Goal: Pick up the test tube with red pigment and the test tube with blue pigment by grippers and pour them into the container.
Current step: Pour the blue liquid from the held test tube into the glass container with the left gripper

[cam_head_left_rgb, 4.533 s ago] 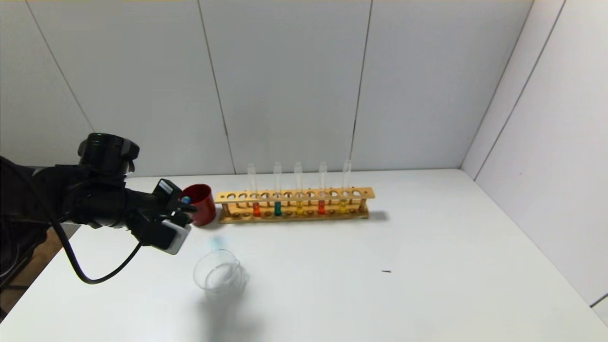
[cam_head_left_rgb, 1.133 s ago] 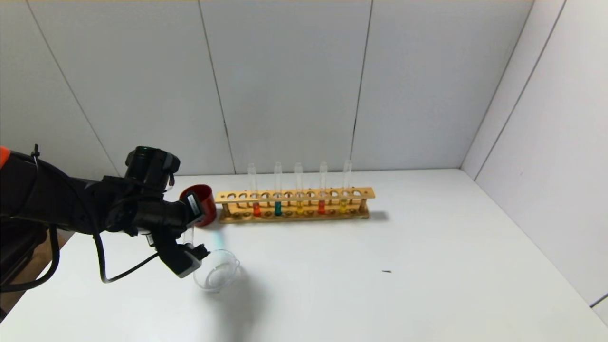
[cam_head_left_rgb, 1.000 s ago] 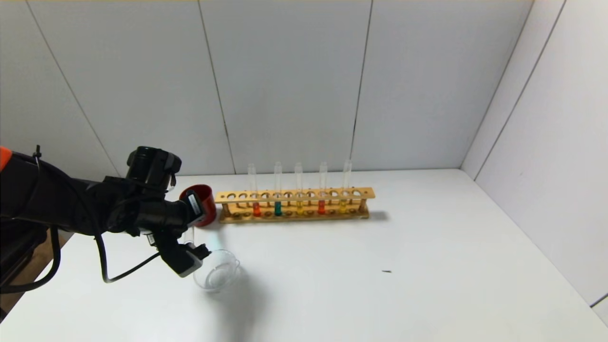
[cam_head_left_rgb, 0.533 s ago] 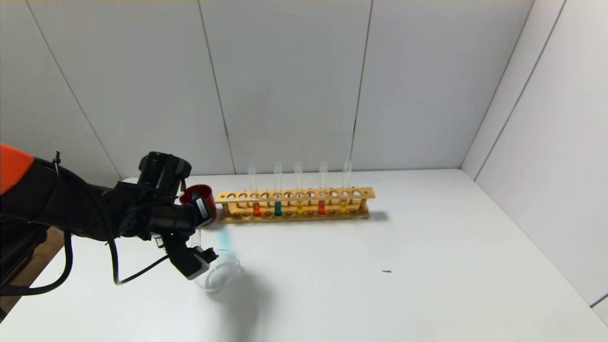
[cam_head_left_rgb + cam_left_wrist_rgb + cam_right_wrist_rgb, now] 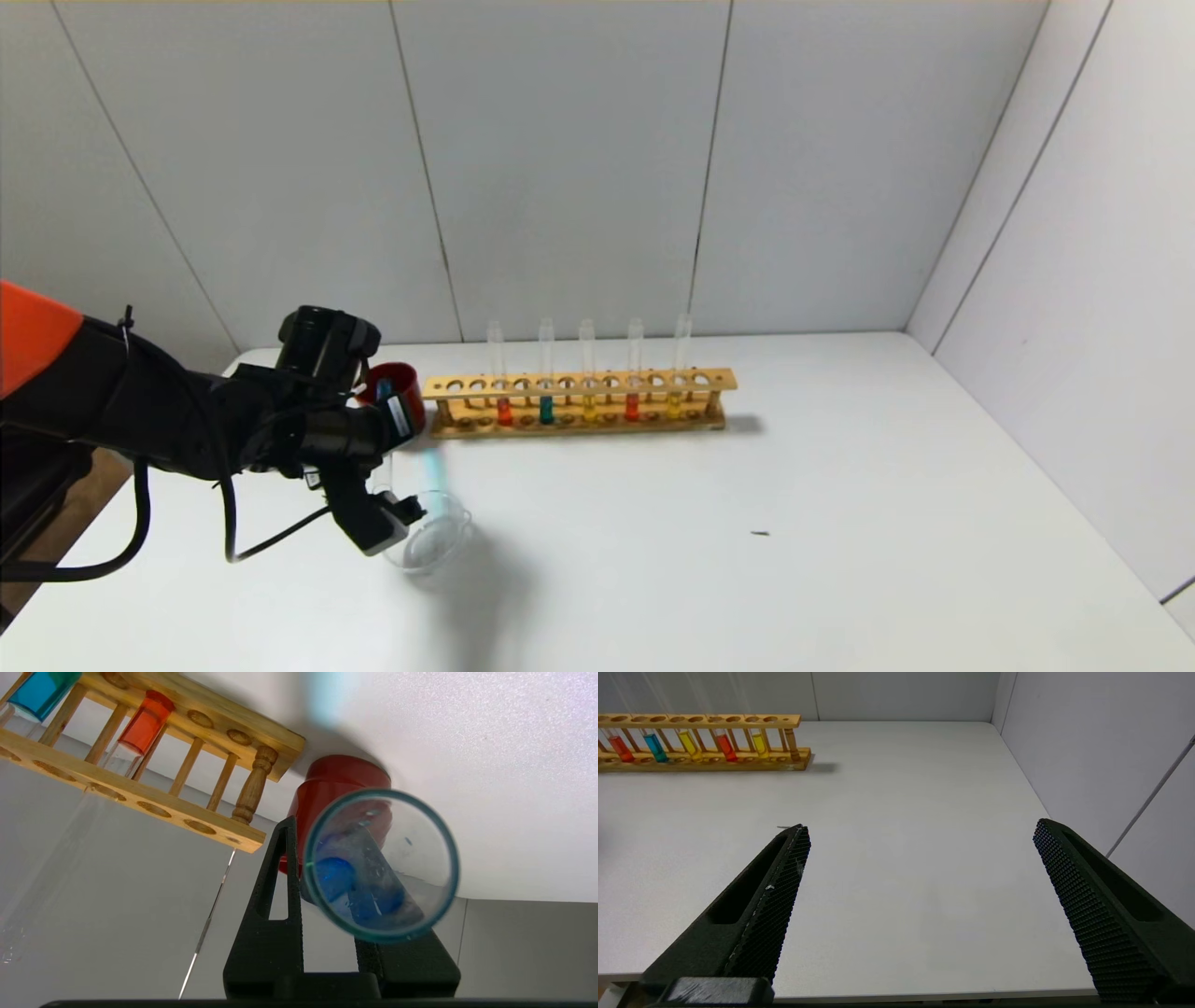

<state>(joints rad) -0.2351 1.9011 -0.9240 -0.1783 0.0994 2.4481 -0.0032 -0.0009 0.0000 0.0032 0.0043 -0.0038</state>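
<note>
White table [image 5: 747, 579]: L end effector [image 5: 403, 509] grips blue tube [image 5: 380, 865] tilted, mouth down over container [image 5: 434, 541].

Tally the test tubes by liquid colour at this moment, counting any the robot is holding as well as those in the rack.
Red-liquid tubes: 2, both in the wooden rack
Blue-liquid tubes: 2, one racked, plus the held tube in the left gripper
Yellow-liquid tubes: 2, both racked
Total: 6 tubes
</note>
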